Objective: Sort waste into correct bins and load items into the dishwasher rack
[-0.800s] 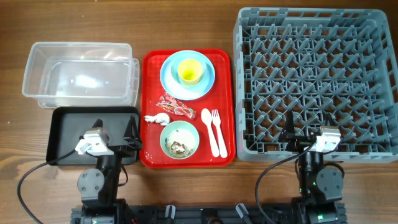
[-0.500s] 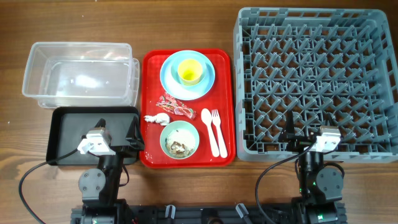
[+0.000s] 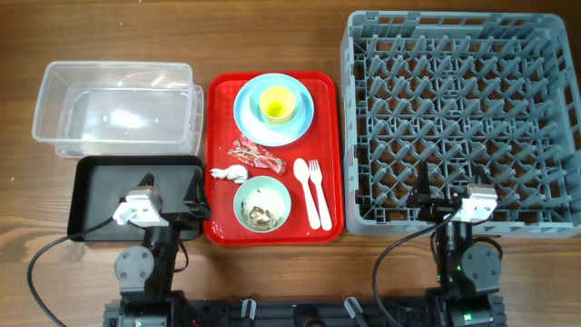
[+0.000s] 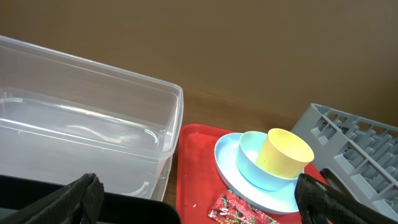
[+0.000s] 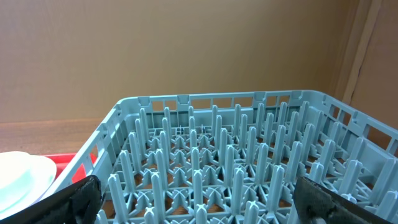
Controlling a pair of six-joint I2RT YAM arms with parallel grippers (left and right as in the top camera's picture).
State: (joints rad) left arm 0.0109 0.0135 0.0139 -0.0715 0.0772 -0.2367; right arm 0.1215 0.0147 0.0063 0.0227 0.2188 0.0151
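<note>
On the red tray a yellow cup sits in a light-blue bowl on the blue plate. A red wrapper, a white tissue, a pale-green bowl with rice scraps, a spoon and a fork lie nearer. My left gripper is open and empty over the black tray. My right gripper is open and empty at the front edge of the grey rack. The clear tub is empty.
In the left wrist view the open jaws frame the wrapper, the tub and the stacked cup. In the right wrist view the jaws face the rack's pegs.
My left arm has shifted very slightly to the right. Nothing else has moved.
</note>
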